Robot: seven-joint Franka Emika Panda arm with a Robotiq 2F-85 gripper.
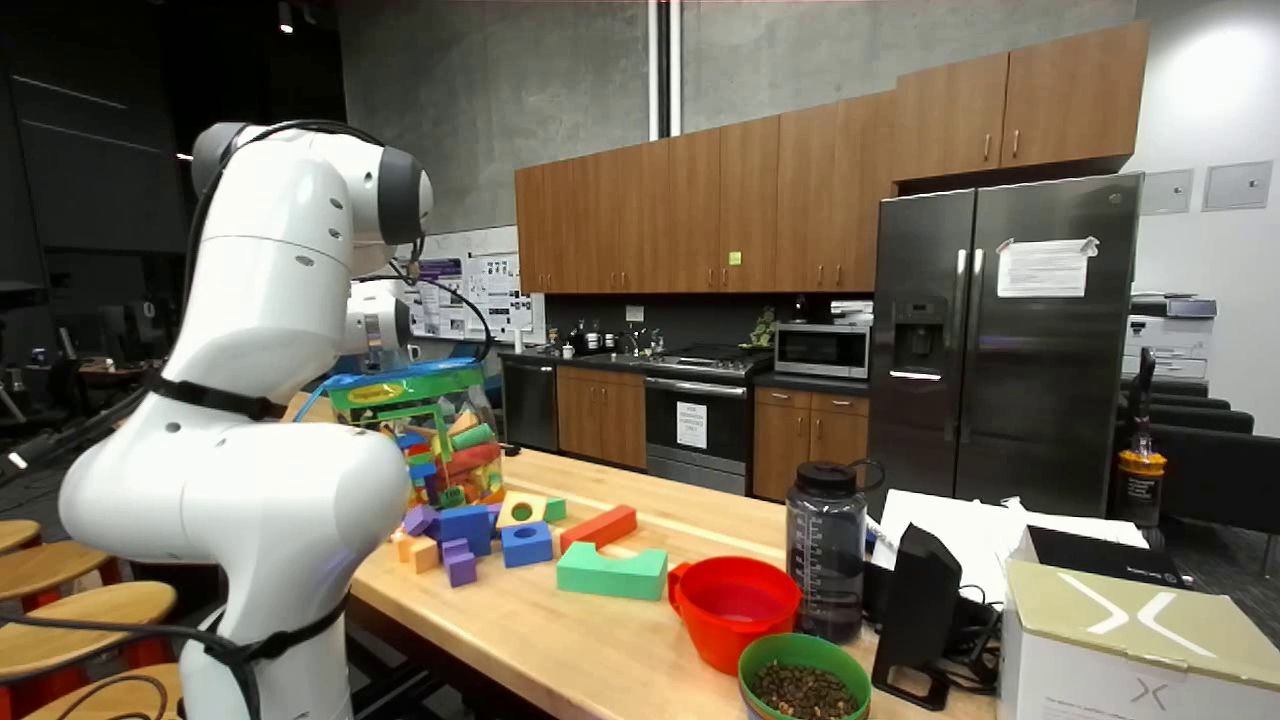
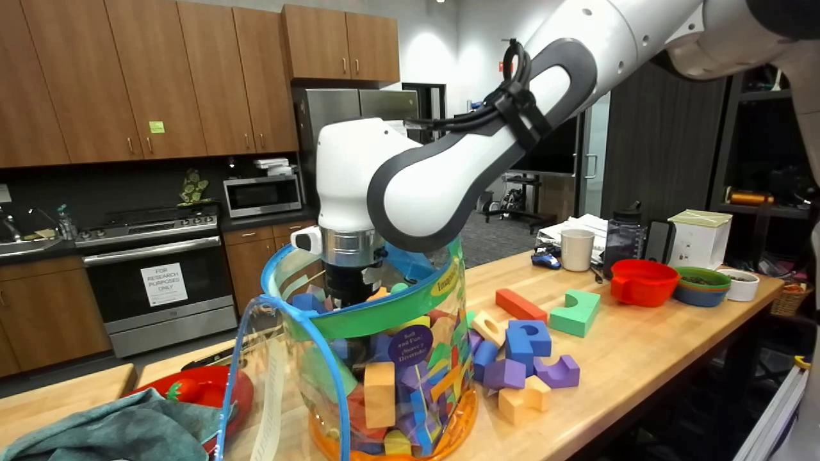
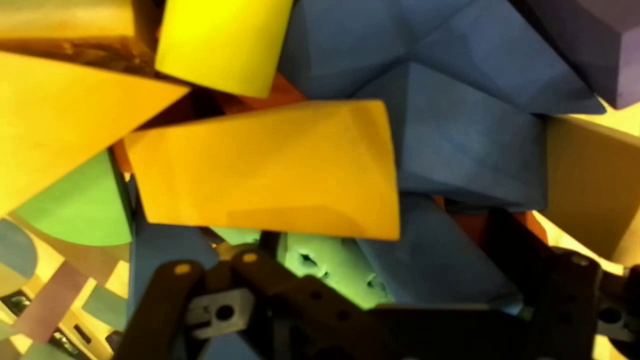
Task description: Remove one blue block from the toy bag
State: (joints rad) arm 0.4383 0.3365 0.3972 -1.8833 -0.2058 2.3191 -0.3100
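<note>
Bag, see-through with a green rim, holding coloured blocks, stands on the wooden surface in an exterior view, its lower corner hidden by the robot arm. Loose blocks beside it; red bowl farther along, next to a dark bottle.

In an exterior view, teal cloth lies partly over a red dish near the bag. Arm reaches down through the bag's open top, its dark lower end inside.

Wrist view: claw among the blocks, fingers wide apart. Blue block shows between them; contact, cannot tell. Orange block lies just beside, yellow block beyond.
</note>
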